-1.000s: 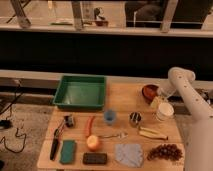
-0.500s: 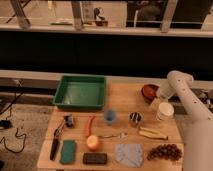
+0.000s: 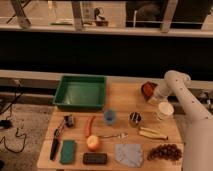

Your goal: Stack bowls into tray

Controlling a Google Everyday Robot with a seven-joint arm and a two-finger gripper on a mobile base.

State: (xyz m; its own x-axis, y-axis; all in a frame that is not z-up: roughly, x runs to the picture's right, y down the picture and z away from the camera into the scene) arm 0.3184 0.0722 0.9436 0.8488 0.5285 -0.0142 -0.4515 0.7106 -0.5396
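Note:
The large green tray (image 3: 80,93) sits at the table's back left with nothing in it. A reddish-brown bowl (image 3: 147,89) is at the back right of the table, tilted on its side. My gripper (image 3: 151,94) is at the bowl's right side, at the end of the white arm (image 3: 181,97) that comes in from the right.
On the wooden table (image 3: 120,100) are a blue cup (image 3: 110,117), a metal cup (image 3: 135,119), a white cup (image 3: 164,111), a spoon (image 3: 111,135), an orange (image 3: 93,143), grapes (image 3: 163,152), a grey cloth (image 3: 129,153), a green sponge (image 3: 68,151) and a banana (image 3: 152,133).
The arm has bent and shifted slightly left at the bowl. The bowl now looks tilted more on its side.

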